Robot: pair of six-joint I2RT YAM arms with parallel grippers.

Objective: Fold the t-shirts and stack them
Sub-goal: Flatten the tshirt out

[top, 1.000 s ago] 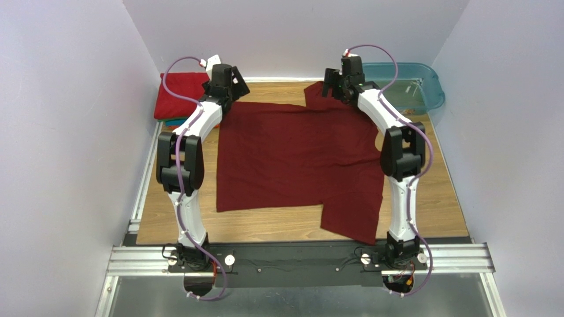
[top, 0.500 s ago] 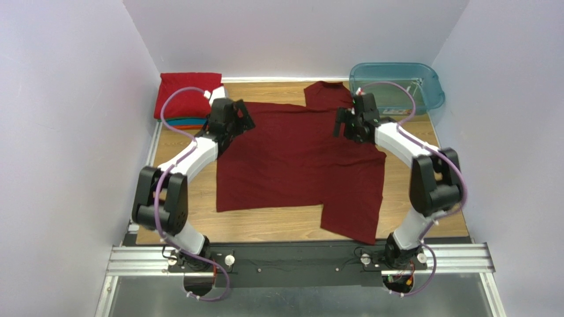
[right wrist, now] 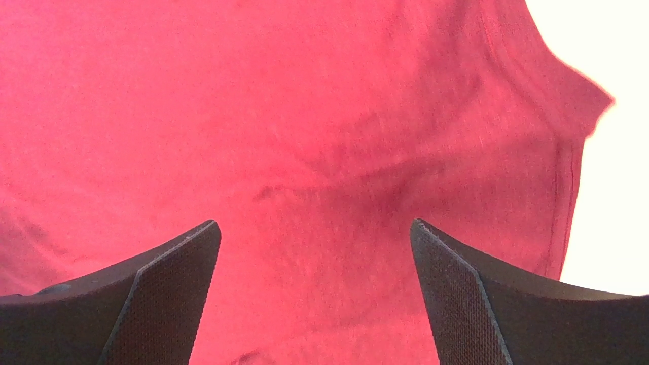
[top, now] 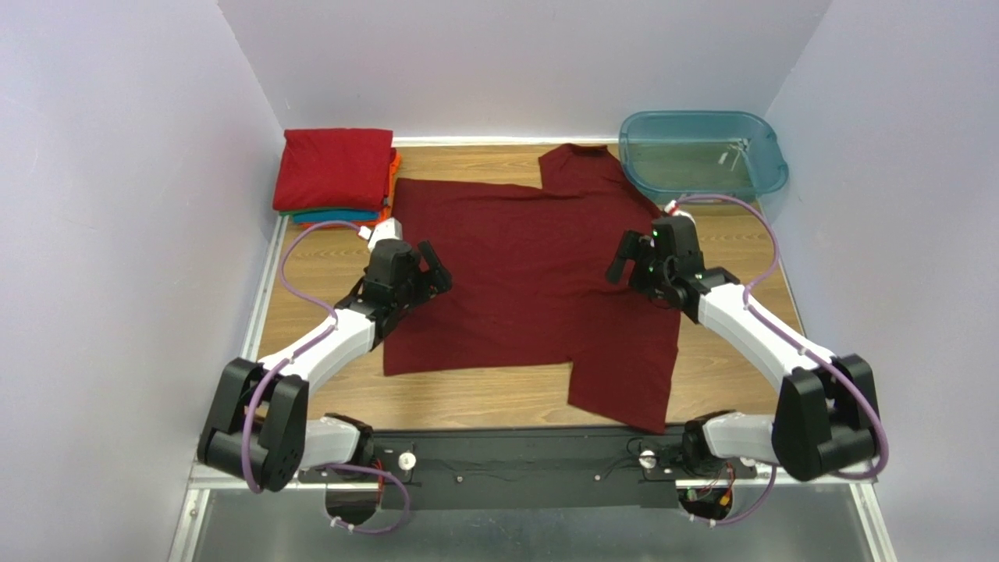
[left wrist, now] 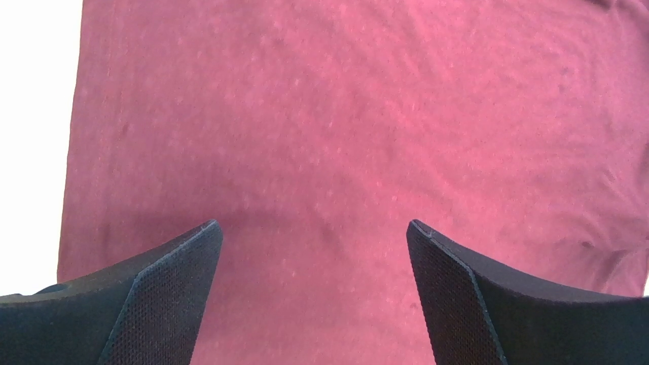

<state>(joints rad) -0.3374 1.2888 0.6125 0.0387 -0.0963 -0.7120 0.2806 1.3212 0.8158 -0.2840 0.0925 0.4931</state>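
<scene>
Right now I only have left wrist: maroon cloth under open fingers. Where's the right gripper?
Observer: The right gripper hangs open over the maroon shirt near its right side, level with the left gripper on the opposite side.
Operator: Is the shirt folded at all?
Observer: No. It lies spread flat, with one sleeve toward the far edge and the other sleeve toward the near edge.
Operator: Where's the stack?
Observer: The folded shirts sit in the far left corner, red on top, with orange and teal edges showing beneath.
</scene>
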